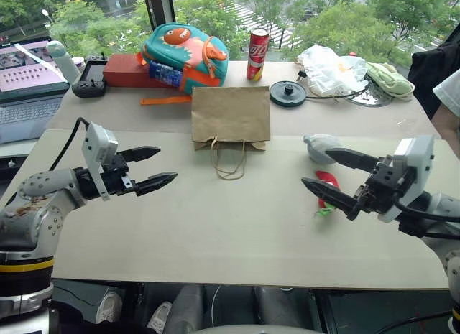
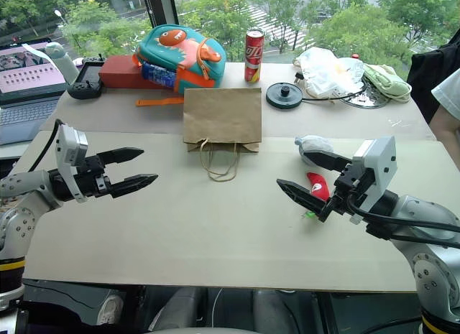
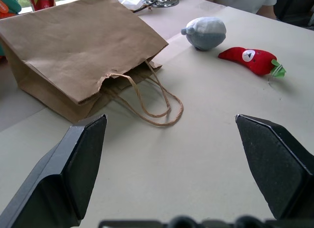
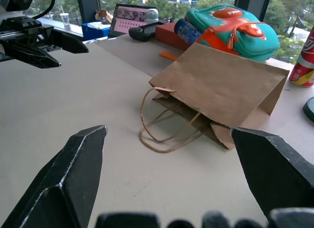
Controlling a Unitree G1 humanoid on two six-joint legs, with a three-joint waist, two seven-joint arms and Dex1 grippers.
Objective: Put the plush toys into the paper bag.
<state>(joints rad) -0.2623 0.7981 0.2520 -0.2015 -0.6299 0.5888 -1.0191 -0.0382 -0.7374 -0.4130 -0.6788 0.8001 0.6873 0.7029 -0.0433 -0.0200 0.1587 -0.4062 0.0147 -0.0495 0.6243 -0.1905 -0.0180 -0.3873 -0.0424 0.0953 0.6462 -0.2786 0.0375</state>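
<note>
Left eye view: nothing is bagged yet; the grey toy (image 1: 320, 147) and red chili toy (image 1: 327, 187) lie toward the surface's right edge, paper bag (image 1: 231, 117) flat, both jaws open, empty.

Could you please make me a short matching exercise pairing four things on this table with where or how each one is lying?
Things:
1. paper bag
2. grey plush bulb
3. red chili plush
4. red drink can

Places or states:
A. standing upright by the fish backpack
B. lying flat, handles toward the robot
C. next to the right claw, green stem on it
D. between the chili and the white plastic bag

Pairs: 1-B, 2-D, 3-C, 4-A
</note>
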